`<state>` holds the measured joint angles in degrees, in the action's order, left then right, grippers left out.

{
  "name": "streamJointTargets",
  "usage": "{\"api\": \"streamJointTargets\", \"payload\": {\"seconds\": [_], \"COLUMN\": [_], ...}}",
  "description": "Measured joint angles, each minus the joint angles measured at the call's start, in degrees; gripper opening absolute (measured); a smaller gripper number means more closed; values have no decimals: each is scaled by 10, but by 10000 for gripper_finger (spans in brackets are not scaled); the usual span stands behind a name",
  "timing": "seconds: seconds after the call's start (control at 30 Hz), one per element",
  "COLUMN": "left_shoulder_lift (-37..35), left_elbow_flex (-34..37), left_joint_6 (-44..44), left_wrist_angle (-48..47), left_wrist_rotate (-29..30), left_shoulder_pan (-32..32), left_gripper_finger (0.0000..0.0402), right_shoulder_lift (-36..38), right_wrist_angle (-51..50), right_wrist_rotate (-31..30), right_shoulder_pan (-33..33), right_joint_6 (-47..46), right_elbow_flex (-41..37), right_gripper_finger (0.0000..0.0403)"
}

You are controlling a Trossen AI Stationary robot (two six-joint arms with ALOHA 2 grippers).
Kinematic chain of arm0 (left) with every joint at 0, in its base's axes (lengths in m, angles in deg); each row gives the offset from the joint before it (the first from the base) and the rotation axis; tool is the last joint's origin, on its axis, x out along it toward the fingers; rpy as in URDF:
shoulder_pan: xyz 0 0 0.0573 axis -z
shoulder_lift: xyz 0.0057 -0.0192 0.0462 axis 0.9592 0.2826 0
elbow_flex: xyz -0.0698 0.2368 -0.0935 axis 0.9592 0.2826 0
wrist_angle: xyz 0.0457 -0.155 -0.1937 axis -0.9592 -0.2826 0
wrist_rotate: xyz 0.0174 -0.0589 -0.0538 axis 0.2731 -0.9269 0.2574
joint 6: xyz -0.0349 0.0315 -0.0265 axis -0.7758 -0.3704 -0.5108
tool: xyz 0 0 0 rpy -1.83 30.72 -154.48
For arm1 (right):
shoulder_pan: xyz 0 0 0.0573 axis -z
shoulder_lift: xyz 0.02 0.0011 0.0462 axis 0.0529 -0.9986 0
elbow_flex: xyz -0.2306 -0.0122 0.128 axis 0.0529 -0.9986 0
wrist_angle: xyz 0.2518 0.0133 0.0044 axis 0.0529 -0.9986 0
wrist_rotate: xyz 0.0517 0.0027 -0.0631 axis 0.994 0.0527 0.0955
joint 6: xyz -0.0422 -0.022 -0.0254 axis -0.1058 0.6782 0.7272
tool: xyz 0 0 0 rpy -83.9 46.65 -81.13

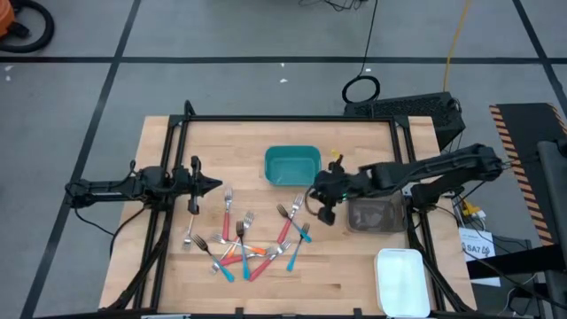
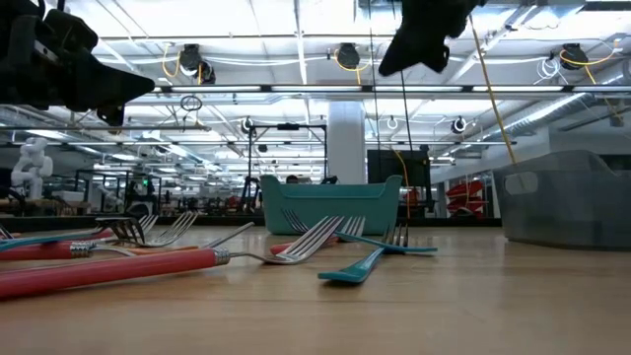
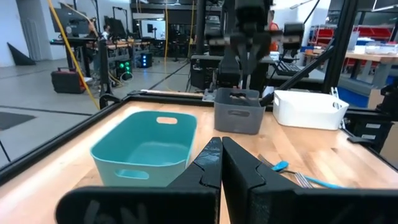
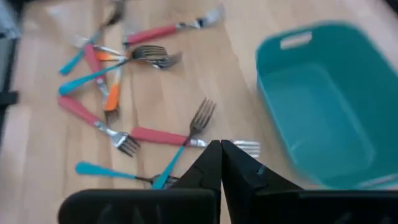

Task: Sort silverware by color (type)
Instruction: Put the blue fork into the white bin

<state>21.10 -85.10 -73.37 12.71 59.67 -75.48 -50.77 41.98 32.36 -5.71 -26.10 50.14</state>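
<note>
Several small forks with red, orange and teal handles lie scattered flat on the wooden table (image 1: pixel 354 266), most in a pile (image 1: pixel 244 246), with two or three more (image 1: pixel 292 221) nearer the middle. In the right wrist view the forks (image 4: pixel 155 134) lie below the fingers. My right gripper (image 1: pixel 321 211) (image 4: pixel 221 154) hovers shut above the table, between the teal bin (image 1: pixel 292 166) and the nearer forks. It hangs high in the low view (image 2: pixel 389 65). My left gripper (image 1: pixel 216 184) (image 3: pixel 221 152) is shut and raised over the table's left part, pointing right.
A teal bin (image 3: pixel 146 149) sits at the middle far side of the table. A grey bin (image 1: pixel 374 214) (image 3: pixel 236 111) stands at the right, and a white bin (image 1: pixel 402 280) at the near right corner. A black frame (image 1: pixel 292 119) borders the table.
</note>
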Motion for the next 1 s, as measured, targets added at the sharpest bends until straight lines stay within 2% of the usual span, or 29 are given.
{"api": "streamJointTargets", "payload": {"seconds": [0.1, 0.33, 0.5, 0.67, 1.0], "left_shoulder_lift": [0, 0, 0, 0, 0], "left_elbow_flex": [0, 0, 0, 0, 0], "left_joint_6": [-3, -25, -8, 14, -25], "left_wrist_angle": [0, 0, 0, 2, 0], "left_wrist_rotate": [0, 0, 0, 0, 0], "left_shoulder_pan": [0, 0, 0, 0, 0], "left_gripper_finger": [5, 5, 5, 5, 5], "right_shoulder_lift": [-35, -124, -168, -197, -259], "right_wrist_angle": [24, 34, 50, 89, 116], "right_wrist_rotate": [0, -3, -29, -30, -59], "right_shoulder_pan": [-9, -25, -34, -46, -70], "right_joint_6": [-42, -58, -57, -53, -50], "right_elbow_flex": [0, 0, 0, 1, 23], "right_gripper_finger": [6, 8, 12, 40, 95]}}
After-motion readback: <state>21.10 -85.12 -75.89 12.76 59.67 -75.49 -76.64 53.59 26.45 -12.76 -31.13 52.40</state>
